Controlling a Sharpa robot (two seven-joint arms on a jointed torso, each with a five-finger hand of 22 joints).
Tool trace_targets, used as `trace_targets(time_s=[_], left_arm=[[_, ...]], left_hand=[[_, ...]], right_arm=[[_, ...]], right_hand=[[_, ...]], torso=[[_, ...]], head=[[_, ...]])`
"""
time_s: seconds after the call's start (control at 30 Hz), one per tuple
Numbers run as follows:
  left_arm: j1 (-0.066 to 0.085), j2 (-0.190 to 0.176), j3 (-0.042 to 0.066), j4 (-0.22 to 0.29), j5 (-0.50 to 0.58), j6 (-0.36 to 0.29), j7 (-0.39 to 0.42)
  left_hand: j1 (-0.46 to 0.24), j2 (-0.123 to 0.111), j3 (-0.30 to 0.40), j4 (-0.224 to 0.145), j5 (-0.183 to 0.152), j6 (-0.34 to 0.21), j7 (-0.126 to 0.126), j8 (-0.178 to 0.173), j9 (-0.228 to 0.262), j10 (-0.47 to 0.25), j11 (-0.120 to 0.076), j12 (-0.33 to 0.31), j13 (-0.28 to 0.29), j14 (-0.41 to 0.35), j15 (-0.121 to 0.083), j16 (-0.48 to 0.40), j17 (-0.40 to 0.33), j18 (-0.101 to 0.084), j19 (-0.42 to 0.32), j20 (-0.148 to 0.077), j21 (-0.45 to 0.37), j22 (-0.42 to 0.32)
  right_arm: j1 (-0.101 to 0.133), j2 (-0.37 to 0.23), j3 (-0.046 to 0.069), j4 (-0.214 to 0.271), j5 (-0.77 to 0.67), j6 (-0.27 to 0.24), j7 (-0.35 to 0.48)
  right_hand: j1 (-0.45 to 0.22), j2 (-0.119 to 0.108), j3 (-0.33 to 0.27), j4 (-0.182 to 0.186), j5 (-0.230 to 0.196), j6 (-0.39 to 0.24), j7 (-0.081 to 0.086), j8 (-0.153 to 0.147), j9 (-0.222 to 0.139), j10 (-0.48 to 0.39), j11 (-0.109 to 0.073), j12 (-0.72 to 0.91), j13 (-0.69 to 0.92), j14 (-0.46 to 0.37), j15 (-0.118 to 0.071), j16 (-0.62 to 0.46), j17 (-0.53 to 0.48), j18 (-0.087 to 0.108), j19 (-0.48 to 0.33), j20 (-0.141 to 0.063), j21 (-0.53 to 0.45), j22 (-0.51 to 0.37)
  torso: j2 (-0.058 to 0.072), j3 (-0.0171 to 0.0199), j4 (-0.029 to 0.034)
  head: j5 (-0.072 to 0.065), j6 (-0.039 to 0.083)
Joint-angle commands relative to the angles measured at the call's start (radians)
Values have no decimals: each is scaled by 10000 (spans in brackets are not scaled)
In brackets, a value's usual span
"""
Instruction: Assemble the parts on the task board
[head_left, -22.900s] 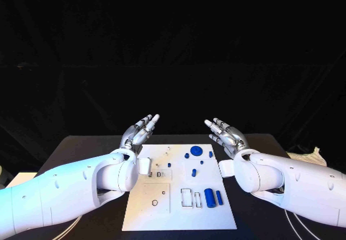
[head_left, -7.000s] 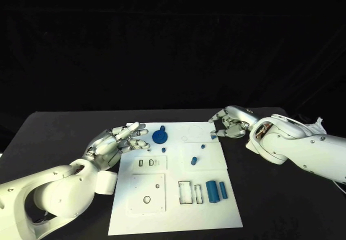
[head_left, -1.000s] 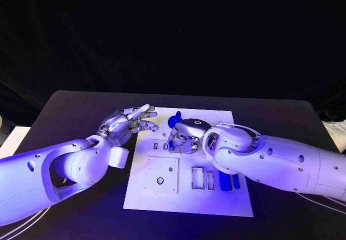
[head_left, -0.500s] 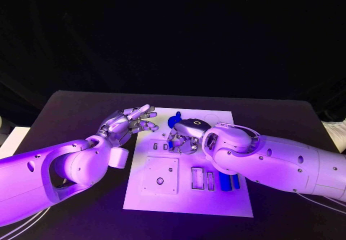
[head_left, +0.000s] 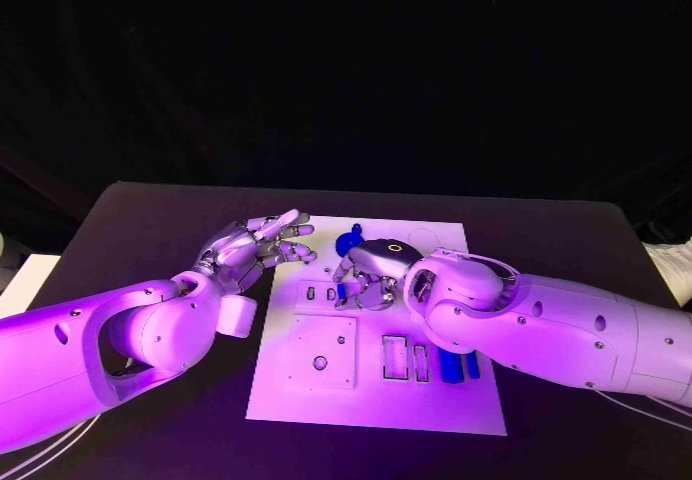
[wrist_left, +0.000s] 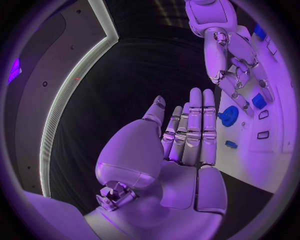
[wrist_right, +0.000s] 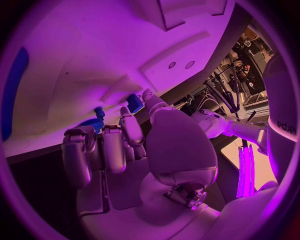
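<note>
From the left, I see my left hand (head_left: 260, 250) raised just off the board's left edge near its far corner, fingers straight and a little apart, holding nothing; the left wrist view shows the same open palm (wrist_left: 187, 145) with the fingers side by side. The board (head_left: 361, 405) lies in the middle of the table (head_left: 144, 215), its long side running near to far. On its left half I see a square inset plate (head_left: 323, 352) with a small dark hole, and beyond it two small slots. Near the far end lies a round blue part (head_left: 351, 241), just beyond my right hand (head_left: 369, 275); the left wrist view shows it too (wrist_left: 229, 115). My right hand is down over the middle of the board, fingers curled toward its surface. A small blue part (wrist_right: 134, 102) sits right at the fingertips in the right wrist view, but I cannot tell whether the fingers are clamped on it or only touching it. To the right, near the board's right edge and partly hidden under my right arm, lie two blue cylinders (head_left: 459, 366) side by side, next to two empty rectangular slots (head_left: 404, 358).
</note>
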Motion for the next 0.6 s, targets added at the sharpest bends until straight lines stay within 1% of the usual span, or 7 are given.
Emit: trace_targets(time_s=[0.03,0.2,0.33,0.37,0.4,0.5,0.6], left_arm=[[8,30,6,-12,1,239,60],[8,33,6,-82,-187,180,-114],[10,16,6,-161,-693,73,-464],[10,13,6,-191,-904,66,-622],[11,13,6,-225,-1129,92,-821],[13,22,6,-319,-1732,325,-1452],[28,82,6,-465,-2554,682,-2345]], left_hand=[[-37,91,-9,-78,25,-61,-3,-40,6,-52,14,13,8,-62,-15,-37,31,99,-52,-14,65,15],[-83,118,29,-151,3,134,-158,31,37,604,-185,302,140,475,-210,363,338,148,242,-136,344,137],[-158,150,62,-208,-80,465,-449,115,70,1597,-545,682,374,1417,-572,1489,1154,153,938,-480,1068,497],[-129,126,75,-264,-91,598,-562,173,97,1967,-690,885,494,1915,-713,2431,1935,161,1279,-607,1398,663],[-109,93,87,-320,-97,694,-673,216,120,2307,-825,1112,642,2630,-861,5180,4634,158,1714,-762,1828,883],[-214,138,142,-358,-94,789,-828,262,162,2505,-948,1576,1133,2763,-996,8149,7662,83,2091,-995,2827,1493],[-534,69,28,-217,-90,919,-963,465,266,2743,-1130,2606,1970,3291,-1090,10901,10599,-471,3558,-1081,5891,5768]], right_arm=[[-7,-56,1,122,-14,-862,343],[-7,-366,8,400,411,-1723,1240],[35,-778,62,608,1190,-2103,2321],[56,-893,89,651,1429,-2108,2584],[85,-1016,115,693,1698,-2081,2837],[203,-1355,168,816,2450,-1724,3319],[409,-1874,220,1032,3371,-1196,3599]], right_hand=[[-90,-17,-99,14,-31,-53,-41,53,32,-50,31,-10,383,653,76,-29,854,-21,685,79,-40,2159],[-33,-27,-207,73,5,20,-62,107,65,-37,16,9,373,657,70,-26,863,-24,697,83,-34,2174],[106,15,-234,65,59,50,-73,126,81,-34,4,18,363,664,62,-7,896,-33,721,80,-22,2206],[134,15,-242,59,60,61,-76,132,85,-34,2,21,362,666,60,0,906,-34,724,79,-19,2212],[155,12,-253,55,53,68,-78,135,88,-36,0,17,357,667,59,1,908,-33,723,78,-21,2209],[227,-1,-292,39,21,73,-80,136,93,-73,-3,-53,313,657,57,-29,872,-22,691,76,-40,2167],[411,26,-348,-14,79,106,-87,147,107,-152,-10,-189,224,628,50,-112,777,4,613,70,-87,2064]], torso=[[1,1,7],[-3,8,-2],[-13,6,-25],[-16,7,-28],[-26,16,-31],[-51,32,-33],[-85,41,-19]], head=[[-14,-7],[3,-18],[22,-7],[23,-2],[20,8],[30,7],[17,-6]])
